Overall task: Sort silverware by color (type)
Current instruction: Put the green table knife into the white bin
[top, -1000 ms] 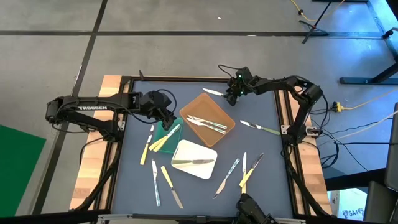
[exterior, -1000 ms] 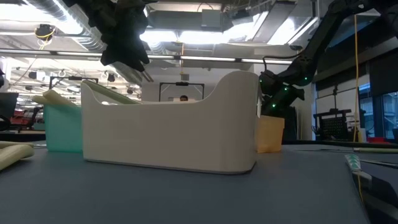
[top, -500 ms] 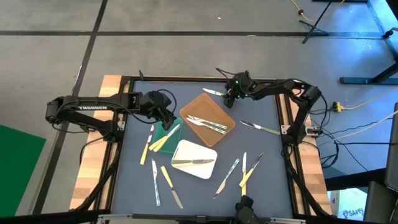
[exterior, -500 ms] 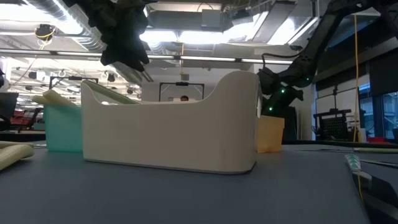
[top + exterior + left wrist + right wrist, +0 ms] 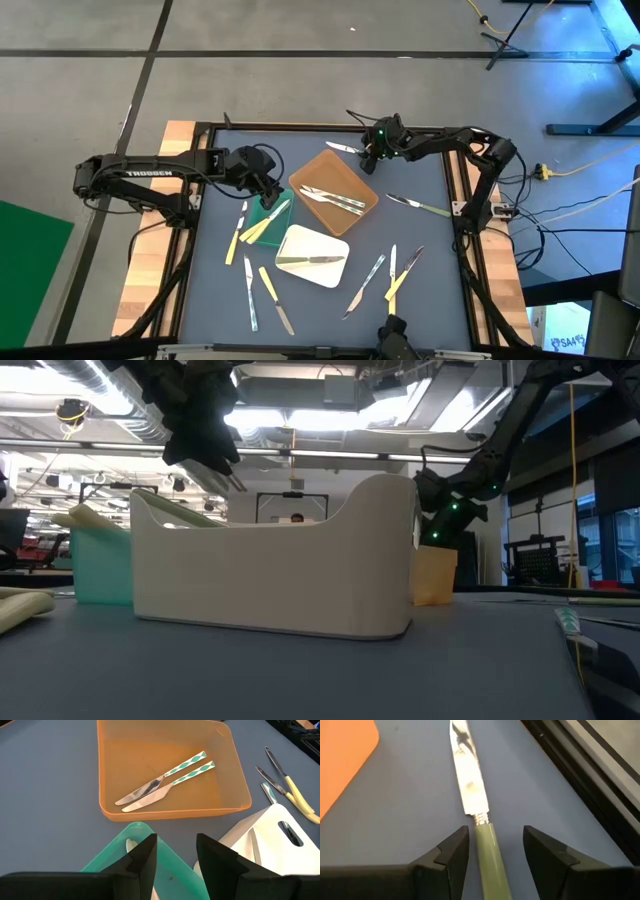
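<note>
At the far edge of the desk [image 5: 310, 140], the right hand [image 5: 492, 852] sits low with its fingers spread, straddling a green-handled knife [image 5: 472, 795] that lies flat — not clamped. The left hand [image 5: 175, 857] hovers released over the green tray [image 5: 135, 850]. Two knives with patterned handles [image 5: 167, 780] rest in the orange tray [image 5: 112, 745]; other silverware [image 5: 390, 275] lies scattered near the white tray [image 5: 300, 240].

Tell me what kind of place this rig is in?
Probably a robotics lab or industrial workshop, not a home. The low view shows exposed ceiling ducts and strip lights behind the white tray. The high view shows a framed work table on bare concrete with a loose yellow cable.
</note>
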You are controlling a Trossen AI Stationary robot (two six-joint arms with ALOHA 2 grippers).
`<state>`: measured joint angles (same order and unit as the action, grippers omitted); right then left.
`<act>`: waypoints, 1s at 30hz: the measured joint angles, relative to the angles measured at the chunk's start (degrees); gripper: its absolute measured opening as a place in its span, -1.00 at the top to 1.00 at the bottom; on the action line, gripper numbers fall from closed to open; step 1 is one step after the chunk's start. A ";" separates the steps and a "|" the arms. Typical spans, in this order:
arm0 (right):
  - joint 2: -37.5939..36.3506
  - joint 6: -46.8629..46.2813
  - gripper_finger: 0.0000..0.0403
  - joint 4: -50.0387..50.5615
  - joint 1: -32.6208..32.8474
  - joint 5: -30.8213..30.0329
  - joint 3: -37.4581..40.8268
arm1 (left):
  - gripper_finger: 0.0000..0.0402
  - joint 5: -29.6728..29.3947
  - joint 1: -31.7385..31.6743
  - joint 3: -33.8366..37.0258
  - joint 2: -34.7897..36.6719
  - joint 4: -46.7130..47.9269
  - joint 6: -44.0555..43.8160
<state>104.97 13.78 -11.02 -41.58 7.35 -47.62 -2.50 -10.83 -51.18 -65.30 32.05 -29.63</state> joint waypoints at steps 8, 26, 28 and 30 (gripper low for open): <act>0.00 2.41 0.11 0.65 0.00 0.81 0.00 | 0.34 0.00 0.00 0.00 0.00 -0.01 0.04; -0.04 7.80 0.86 0.88 0.00 -0.36 0.00 | 0.34 0.00 -0.04 0.00 0.00 -0.04 0.17; -0.05 7.80 0.91 0.70 0.00 -0.60 0.00 | 0.34 0.00 -0.04 0.00 0.00 -0.04 0.17; -0.17 7.84 0.94 0.50 0.00 -0.80 -0.09 | 0.34 0.00 -0.04 0.00 0.00 -0.07 0.17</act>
<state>104.80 21.62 -10.51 -41.58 6.55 -47.70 -2.50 -10.87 -51.18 -65.30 31.99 -29.45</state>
